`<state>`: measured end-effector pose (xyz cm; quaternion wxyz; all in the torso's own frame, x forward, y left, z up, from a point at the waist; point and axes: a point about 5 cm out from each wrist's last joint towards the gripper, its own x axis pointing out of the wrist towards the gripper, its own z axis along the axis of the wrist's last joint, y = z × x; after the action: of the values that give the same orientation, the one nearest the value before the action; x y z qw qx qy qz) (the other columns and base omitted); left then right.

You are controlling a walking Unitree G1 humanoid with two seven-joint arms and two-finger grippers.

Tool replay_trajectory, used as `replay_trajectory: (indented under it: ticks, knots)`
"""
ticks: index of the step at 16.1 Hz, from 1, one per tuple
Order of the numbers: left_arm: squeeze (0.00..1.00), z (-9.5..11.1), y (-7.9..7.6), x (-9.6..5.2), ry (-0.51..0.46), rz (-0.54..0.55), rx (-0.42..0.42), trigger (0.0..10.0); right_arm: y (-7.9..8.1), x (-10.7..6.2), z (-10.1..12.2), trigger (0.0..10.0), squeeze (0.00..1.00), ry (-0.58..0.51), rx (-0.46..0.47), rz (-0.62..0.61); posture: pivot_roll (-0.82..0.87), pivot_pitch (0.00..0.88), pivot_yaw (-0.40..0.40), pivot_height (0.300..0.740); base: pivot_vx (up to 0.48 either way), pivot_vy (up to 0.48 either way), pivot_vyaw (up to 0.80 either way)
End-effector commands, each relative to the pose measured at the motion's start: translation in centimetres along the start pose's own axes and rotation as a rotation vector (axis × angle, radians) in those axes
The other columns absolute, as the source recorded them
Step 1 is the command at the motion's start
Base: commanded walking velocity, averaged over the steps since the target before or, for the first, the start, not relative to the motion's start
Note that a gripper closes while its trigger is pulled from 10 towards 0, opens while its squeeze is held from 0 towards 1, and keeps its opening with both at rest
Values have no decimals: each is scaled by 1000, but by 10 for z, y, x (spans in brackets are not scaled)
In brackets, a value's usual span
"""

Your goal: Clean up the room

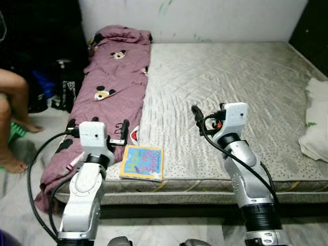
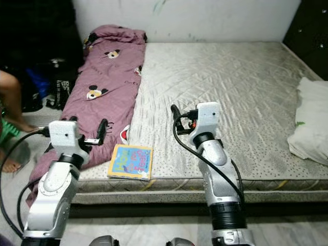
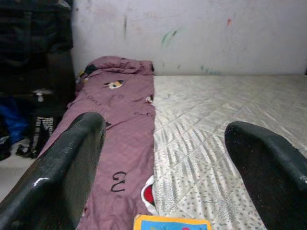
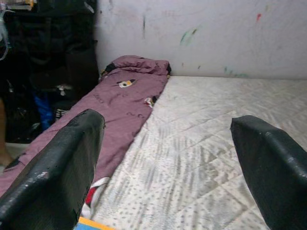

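- Over the near edge of the mattress (image 1: 230, 77): left gripper (image 1: 99, 125) raised above the purple blanket (image 1: 110, 87), fingers (image 3: 62, 167) spread wide apart, nothing between them.
- At about 4 o'clock from that gripper, just beside it: a children's book (image 1: 142, 162) with a blue and yellow cover, lying flat on the mattress near its front edge, touching the blanket's hem or nearly so.
- Towards 3 o'clock from the left gripper, well apart: right gripper (image 1: 207, 115) held over the bare quilted mattress, fingers (image 4: 53, 172) likewise wide apart and holding nothing.
- Along the mattress's left side, from 12 o'clock down to 7 o'clock of the left gripper: the blanket, printed with cartoon mouse faces, bunched at the far end against the white wall (image 1: 205, 18) and spilling over the near corner toward the floor (image 1: 20, 189).
- At 3 o'clock of the right gripper, at the mattress's right edge: a crumpled white cloth (image 1: 315, 123).
- At 9 o'clock of the left gripper, on the floor: a person's bare legs (image 1: 13, 110), with dark bags (image 1: 64, 87) behind them by the wall.
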<state>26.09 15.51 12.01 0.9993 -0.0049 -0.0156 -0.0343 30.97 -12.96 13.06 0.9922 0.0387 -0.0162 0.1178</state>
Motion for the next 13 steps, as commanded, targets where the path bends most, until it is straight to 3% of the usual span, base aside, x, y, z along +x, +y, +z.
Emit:
replay_trajectory:
  ticks: [1, 13]
  knots:
    - [0, 2, 4, 1, -6, 7, -10, 10000, 5, 3, 2, 10000, 0, -6, 2, 17, -77, 0, -15, 740, 0, 0, 0]
    - [0, 4, 3, 1, -22, -13, -22, 10000, 4, 3, 2, 10000, 0, -7, 12, 8, -79, 0, -15, 740, 0, 0, 0]
